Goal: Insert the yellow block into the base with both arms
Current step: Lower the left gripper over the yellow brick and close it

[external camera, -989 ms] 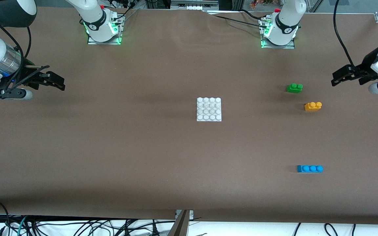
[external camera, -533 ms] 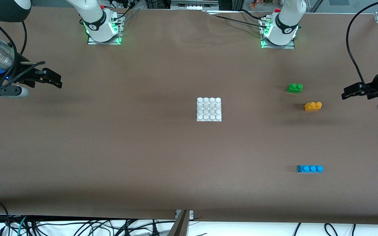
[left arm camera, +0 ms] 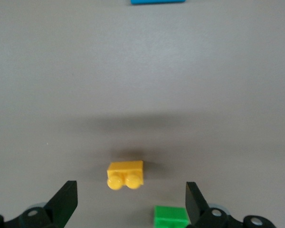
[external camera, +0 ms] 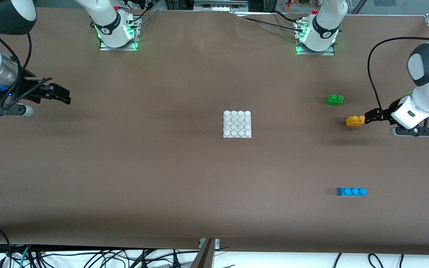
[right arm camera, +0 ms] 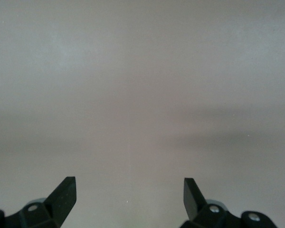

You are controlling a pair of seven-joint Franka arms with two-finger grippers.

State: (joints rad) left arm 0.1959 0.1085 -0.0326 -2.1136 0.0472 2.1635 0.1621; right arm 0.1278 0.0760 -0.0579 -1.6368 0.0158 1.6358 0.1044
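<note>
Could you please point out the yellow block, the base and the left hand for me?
yellow block (external camera: pixel 355 121), front view, on its body.
base (external camera: pixel 237 124), front view, on the studded top's middle.
left hand (left arm camera: pixel 130 202), left wrist view, midway between its open fingertips.

The yellow block (external camera: pixel 355 121), the green brick (external camera: pixel 334 99) beside it and the blue brick (external camera: pixel 351 191) look like smooth, slightly glossy plastic. The white base (external camera: pixel 237 124) is shiny studded plastic. The table (external camera: pixel 162 175) wears a matt brown cloth-like cover.

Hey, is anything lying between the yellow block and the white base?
Nothing: in the front view, only bare brown table lies between the yellow block and the base.
</note>
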